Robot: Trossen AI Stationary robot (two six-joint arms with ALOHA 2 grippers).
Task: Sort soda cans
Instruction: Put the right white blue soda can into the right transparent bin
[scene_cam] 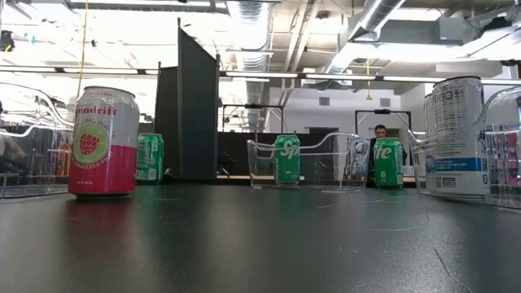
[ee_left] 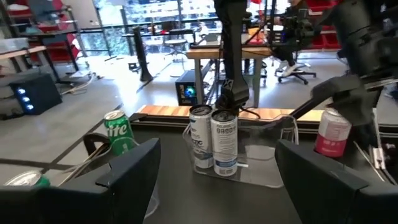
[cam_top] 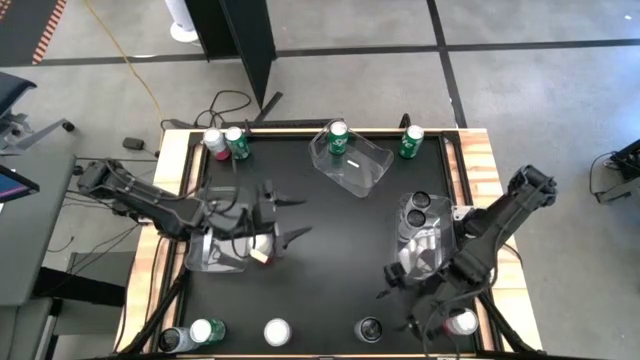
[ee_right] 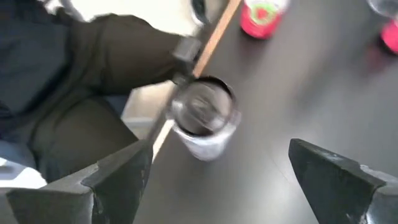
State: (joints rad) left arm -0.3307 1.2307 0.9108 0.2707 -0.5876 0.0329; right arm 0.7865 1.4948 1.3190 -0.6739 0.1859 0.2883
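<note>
My left gripper (cam_top: 292,218) is open and empty beside the left clear bin (cam_top: 205,258); a red can (cam_top: 262,250) stands at that bin's right end. In its wrist view the left gripper (ee_left: 217,163) faces two grey-white cans (ee_left: 214,146) in the right bin (cam_top: 425,245). My right gripper (cam_top: 398,298) is open above the table's near edge. Its wrist view shows the right gripper (ee_right: 221,152) looking down at a silver-topped grey can (ee_right: 202,115) standing just beyond the fingertips. A green can (cam_top: 337,135) stands in the far bin (cam_top: 365,168).
Loose cans stand upright: green (cam_top: 411,140) at the far right, pink (cam_top: 213,140) and green (cam_top: 238,140) at the far left. Along the near edge stand dark (cam_top: 175,338), green (cam_top: 207,330), pink (scene_cam: 102,142), dark (cam_top: 368,328) and pink (cam_top: 460,322) cans. A person (scene_cam: 379,132) sits beyond the table.
</note>
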